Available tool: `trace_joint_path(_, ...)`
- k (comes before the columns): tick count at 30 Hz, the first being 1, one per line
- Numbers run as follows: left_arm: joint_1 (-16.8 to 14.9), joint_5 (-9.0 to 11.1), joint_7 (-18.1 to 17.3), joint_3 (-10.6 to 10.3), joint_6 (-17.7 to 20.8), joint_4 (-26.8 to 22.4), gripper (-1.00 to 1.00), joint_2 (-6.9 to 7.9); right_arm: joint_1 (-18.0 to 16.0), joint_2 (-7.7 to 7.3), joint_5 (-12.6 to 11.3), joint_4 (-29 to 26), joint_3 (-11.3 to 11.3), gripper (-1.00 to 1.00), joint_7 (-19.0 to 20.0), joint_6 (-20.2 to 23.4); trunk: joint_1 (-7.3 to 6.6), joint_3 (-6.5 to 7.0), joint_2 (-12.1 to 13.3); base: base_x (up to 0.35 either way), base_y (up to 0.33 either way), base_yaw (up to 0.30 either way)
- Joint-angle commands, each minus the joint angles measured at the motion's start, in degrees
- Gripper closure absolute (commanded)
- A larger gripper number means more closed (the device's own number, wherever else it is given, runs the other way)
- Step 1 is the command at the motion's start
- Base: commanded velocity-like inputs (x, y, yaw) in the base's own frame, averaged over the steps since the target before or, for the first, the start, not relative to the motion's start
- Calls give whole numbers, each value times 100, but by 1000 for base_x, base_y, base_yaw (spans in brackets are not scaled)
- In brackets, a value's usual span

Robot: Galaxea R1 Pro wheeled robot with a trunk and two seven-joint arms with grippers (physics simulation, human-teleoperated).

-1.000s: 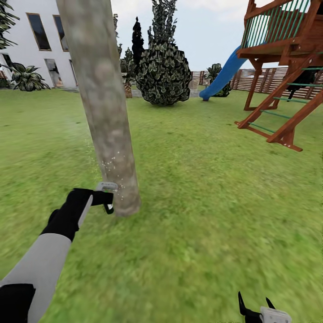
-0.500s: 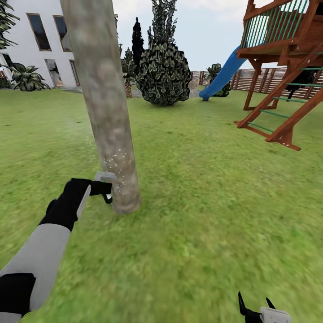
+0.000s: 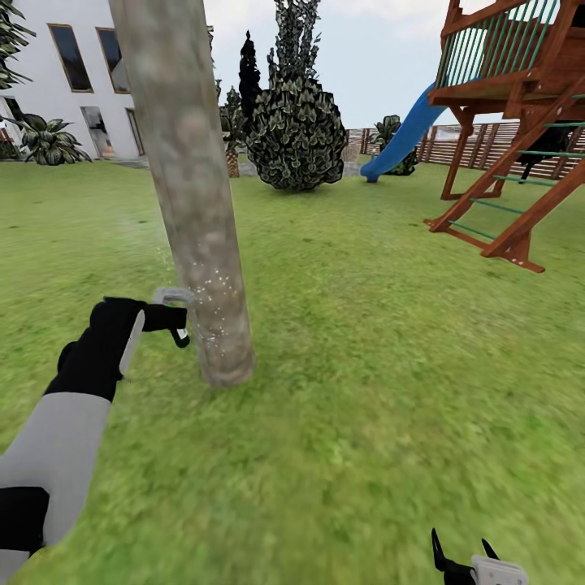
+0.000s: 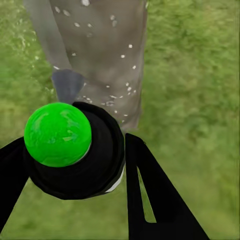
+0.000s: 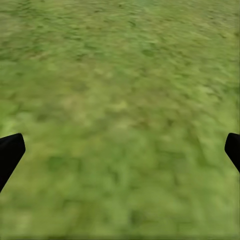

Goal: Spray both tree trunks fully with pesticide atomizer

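left gripper (image 3: 175,321) has risen up the tree trunk (image 3: 183,179) over the last second, from near the base to a bit higher; the camera shifted slightly too. reads as the spray sweeping upward, so coverage is climbing from the bottom. gripper is pinching the pesticide atomizer (image 4: 67,150): black body, green cap, nozzle just beside the bark on its left side. pesticide (image 3: 213,302) shows as pale specks on the lower trunk only; the mottled grey-tan bark above looks bare, so this trunk is far from covered. right gripper (image 3: 463,561) sits spread over the grass (image 5: 120,110) at near right, holding nothing.
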Motion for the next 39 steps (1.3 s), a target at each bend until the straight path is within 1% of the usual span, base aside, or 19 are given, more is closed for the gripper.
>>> trace_joint_path(1, -13, 30, -1, 27, 13, -8, 100, 39, 0, 0, 0, -2, 0, -100, 1, 0, 0, 0, 0, 0, 0, 0)
trace_joint_path(4, -20, 62, -9, 55, 335, -305, 100, -34, 0, 0, 0, -1, 0, -100, 2, 0, 0, 0, 0, 0, 0, 0)
trace_joint_path(5, -22, 63, -10, 53, 371, -362, 100, -43, 0, 0, 0, -1, 0, -100, 3, 0, 0, 0, 0, 0, 0, 0)
trace_joint_path(9, -24, 20, -10, 70, 407, -404, 100, 88, 0, 0, 0, 1, 0, -100, 4, 0, 0, 0, 0, 0, 0, 0)
trace_joint_path(10, -24, 13, -10, 72, 404, -391, 100, 153, 0, 0, 0, 0, 0, -100, 4, 0, 0, 0, 0, 0, 0, 0)
trace_joint_path(11, -16, 18, -12, 79, 402, -349, 100, 271, 0, 0, 0, 1, 0, -100, 2, 0, 0, 0, 0, 0, 0, 0)
trace_joint_path(12, 5, 21, -16, 82, 402, -333, 100, 313, 0, 0, 0, 2, 0, -100, 4, 0, 0, 0, 0, 0, 0, 0)
trace_joint_path(15, 91, 46, -28, 56, 341, -311, 100, 318, 0, 2, 0, 2, 0, -100, 4, 0, 0, 0, 0, 0, 0, 0)
trace_joint_path(16, 206, 60, -40, 48, 326, -302, 100, 293, 0, 0, 0, 4, 0, -100, 2, -3, 0, 0, 0, 0, 0, 0)
trace_joint_path(17, 247, 65, -43, 48, 329, -301, 100, 281, 0, 0, 0, 2, 0, -100, 3, -3, 0, 0, 0, 0, 0, 0)
trace_joint_path(19, 264, 59, -41, 43, 334, -300, 100, 274, 0, 0, 0, 0, 0, -100, 4, -7, 0, 0, 0, 0, 0, 0)
trace_joint_path(25, 51, 50, -22, 70, 397, -303, 100, 313, 0, 0, 0, -2, 0, -100, 3, 0, 0, 0, 0, 0, 0, 0)
trace_joint_path(29, 142, 40, -36, 76, 318, -289, 100, 324, 0, 2, 0, 1, 0, -100, 4, 0, 0, 0, 0, 0, 0, 0)
trace_joint_path(31, 310, 38, -37, 75, 284, -174, 100, 317, 0, 1, 0, 1, 0, -100, 4, 0, 0, 0, 0, 0, 0, 0)
trace_joint_path(35, 483, 1, 17, 66, 248, 6, 100, 299, 0, 1, 3, 4, 0, -100, 4, 0, 0, 0, 0, 0, 0, 0)
trace_joint_path(37, 678, -2, 49, 61, -184, 50, 100, 284, 0, 2, 4, 3, 0, -100, 4, 0, 0, 0, 0, 0, 0, 0)
trace_joint_path(39, 797, -4, 65, 54, -335, 153, 100, 266, 0, 1, 2, 3, 0, -100, 4, 0, 0, 0, 0, 0, 0, 0)
